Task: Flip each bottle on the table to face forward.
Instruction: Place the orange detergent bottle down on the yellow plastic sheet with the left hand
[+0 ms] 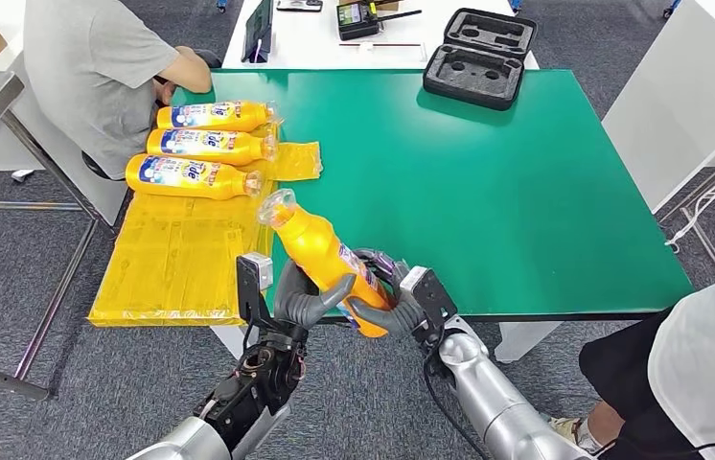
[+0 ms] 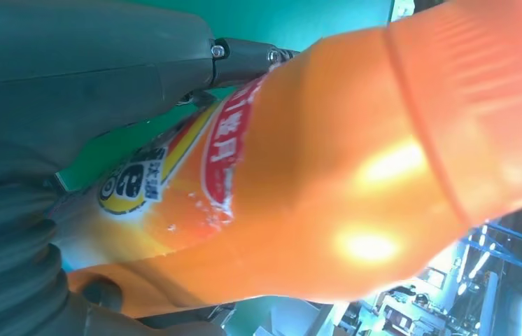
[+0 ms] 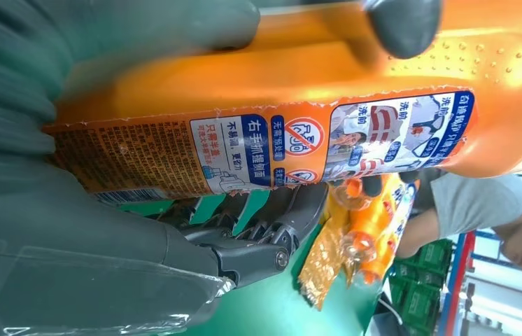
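Head view: I see right hand clamped on one orange bottle, tilted above the green desk's near edge; three bottles lie far-left.

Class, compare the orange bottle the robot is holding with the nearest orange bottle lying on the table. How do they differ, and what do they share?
The held bottle is gripped by the right hand at the table's near edge; the nearest lying bottle rests untouched. The held bottle tilts with its neck up; the lying bottle is flat, neck pointing right. Both are orange with labels.
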Motion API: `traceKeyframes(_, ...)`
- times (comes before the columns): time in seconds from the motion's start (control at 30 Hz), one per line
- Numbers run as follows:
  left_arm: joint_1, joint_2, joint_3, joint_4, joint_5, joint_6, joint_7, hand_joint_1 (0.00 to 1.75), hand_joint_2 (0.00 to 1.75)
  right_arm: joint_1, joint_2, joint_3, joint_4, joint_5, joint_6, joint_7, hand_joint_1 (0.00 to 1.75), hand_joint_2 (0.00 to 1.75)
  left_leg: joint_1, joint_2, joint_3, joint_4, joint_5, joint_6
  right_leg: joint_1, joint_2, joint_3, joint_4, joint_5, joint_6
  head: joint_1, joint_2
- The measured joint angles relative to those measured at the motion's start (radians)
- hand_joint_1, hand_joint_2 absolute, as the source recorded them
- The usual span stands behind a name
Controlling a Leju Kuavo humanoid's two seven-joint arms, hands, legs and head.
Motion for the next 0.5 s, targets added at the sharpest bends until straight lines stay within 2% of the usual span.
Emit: traceKeyframes(0.5,-0.002,0.013,0.001,-0.004,0.023,0.003,-0.012,0.00,1.75,0.031,-0.021,-0.004,-0.010,-0.008,-0.019,0.000,1.71,1.75,0.000,0.000,0.000,0.000,0.000,0.000,0.000,0.000,0.000,0.000,0.000,0.000,0.000,0.000)
